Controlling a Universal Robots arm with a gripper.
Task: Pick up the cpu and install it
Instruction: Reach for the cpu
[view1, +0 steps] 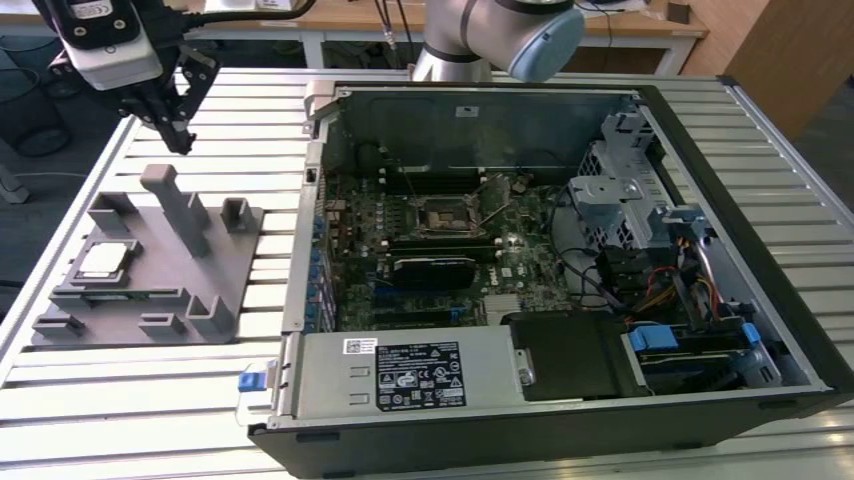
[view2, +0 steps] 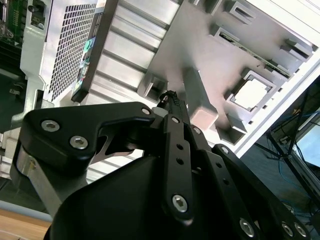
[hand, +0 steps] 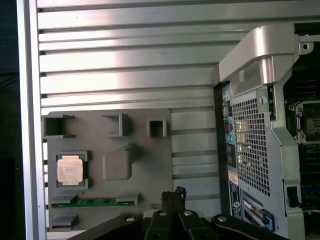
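Gripper (view1: 175, 140): hanging in the air, touching nothing, fingers pinched tip to tip with nothing between them.
Gripper up close: same story in both wrist views, dark links running to one narrow point, no gap to speak of.
Cpu (view1: 104, 260): well below the gripper and off to one side, well apart from it; lying flat, silvery top up, pale rim showing.
Cpu seat: a square pocket of the grey fixture tray (view1: 200, 295), beyond the tall post as seen from the fingertips.
Tall post (view1: 167, 195): upright on the tray, nearest thing to the gripper, just under the tips but not touching.
Green memory strip (hand: 95, 202): in a tray slot right beside the cpu pocket, on the gripper's side of the tray.
Open computer case (view1: 467, 120): on the other side of the gripper from the cpu, lying open on the slatted table (view1: 134, 400).
Black socket (view1: 438, 217): on the board inside the case, far from the gripper, well apart from the cpu.
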